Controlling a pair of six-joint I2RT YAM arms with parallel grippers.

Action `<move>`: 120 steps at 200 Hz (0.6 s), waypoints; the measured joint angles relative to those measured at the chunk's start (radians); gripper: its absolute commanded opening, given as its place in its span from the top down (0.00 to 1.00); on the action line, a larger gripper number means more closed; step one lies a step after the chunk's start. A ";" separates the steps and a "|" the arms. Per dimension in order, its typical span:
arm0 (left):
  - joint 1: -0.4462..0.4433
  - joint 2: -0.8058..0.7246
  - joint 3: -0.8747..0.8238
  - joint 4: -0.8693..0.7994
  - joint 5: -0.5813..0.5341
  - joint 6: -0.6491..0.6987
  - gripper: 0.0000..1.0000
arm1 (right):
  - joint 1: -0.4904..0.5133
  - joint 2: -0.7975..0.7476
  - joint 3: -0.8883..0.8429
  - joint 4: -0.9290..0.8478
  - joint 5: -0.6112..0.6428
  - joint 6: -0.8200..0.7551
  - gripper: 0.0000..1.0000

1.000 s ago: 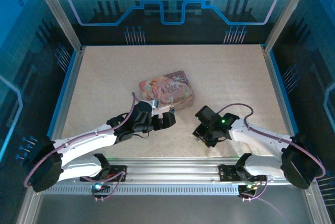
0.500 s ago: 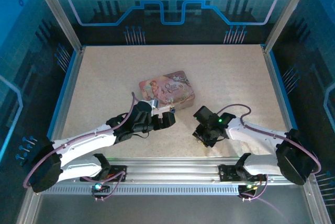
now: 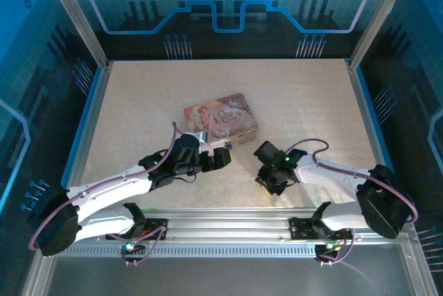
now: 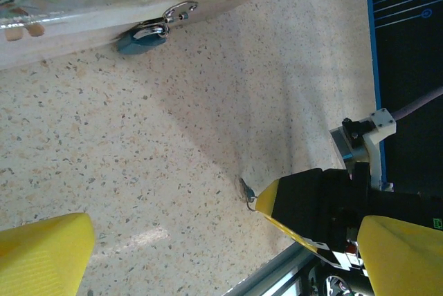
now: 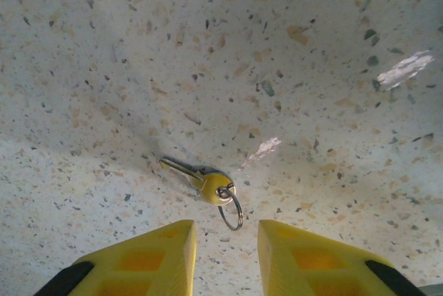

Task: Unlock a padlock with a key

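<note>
Right wrist | key [image 5: 201,180] blade points upper-left, ring [image 5: 240,214] toward right hand [image 5: 226,234] | narrowly parted, empty | left hand [image 4: 225,241] spread, empty

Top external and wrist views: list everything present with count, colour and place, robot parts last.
table: one, beige speckled, inside a blue-lit frame
tin: one, pink illustrated, mid-table
padlock: one, blue-silver, against the tin's side at its latch
key: one, silver blade, yellowish head, on a small ring, flat on the table
left gripper: one, black and yellow, jaws wide open, facing the tin
right gripper: one, black and yellow, jaws narrowly apart just short of the key
</note>
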 measured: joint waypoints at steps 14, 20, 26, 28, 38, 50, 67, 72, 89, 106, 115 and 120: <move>0.000 0.000 0.000 0.000 -0.001 0.000 0.01 | 0.000 0.010 -0.005 0.005 0.000 0.002 0.72; 0.000 0.000 0.000 0.000 -0.001 0.000 0.01 | 0.000 0.013 -0.008 0.010 -0.001 0.002 0.73; 0.000 0.000 0.000 0.000 -0.001 0.000 0.01 | 0.000 0.015 -0.012 0.013 -0.001 0.004 0.74; 0.000 0.000 0.000 0.000 -0.002 0.000 0.01 | 0.000 0.016 -0.013 0.013 0.000 0.005 0.74; 0.000 0.000 0.000 0.000 -0.004 0.000 0.01 | 0.000 0.019 -0.017 0.018 -0.001 0.007 0.75; 0.000 0.000 0.000 0.000 -0.005 0.000 0.01 | 0.000 0.024 -0.021 0.023 -0.001 0.011 0.79; 0.000 -0.002 0.000 -0.002 -0.005 0.000 0.01 | 0.000 0.029 -0.024 0.031 0.000 0.012 0.83; 0.000 -0.004 0.000 -0.002 -0.005 0.000 0.01 | 0.000 0.030 -0.026 0.033 -0.001 0.015 0.84; 0.000 -0.010 0.000 -0.007 -0.006 0.000 0.01 | 0.000 0.031 -0.026 0.041 -0.001 0.016 0.87; 0.000 -0.014 0.000 -0.013 -0.008 0.000 0.01 | 0.000 0.032 -0.026 0.051 0.000 0.015 0.89; 0.000 -0.017 0.000 -0.018 -0.012 0.001 0.01 | 0.000 0.032 -0.026 0.056 0.000 0.014 0.90; 0.000 -0.019 0.000 -0.021 -0.014 0.001 0.01 | 0.000 0.032 -0.026 0.060 0.000 0.013 0.90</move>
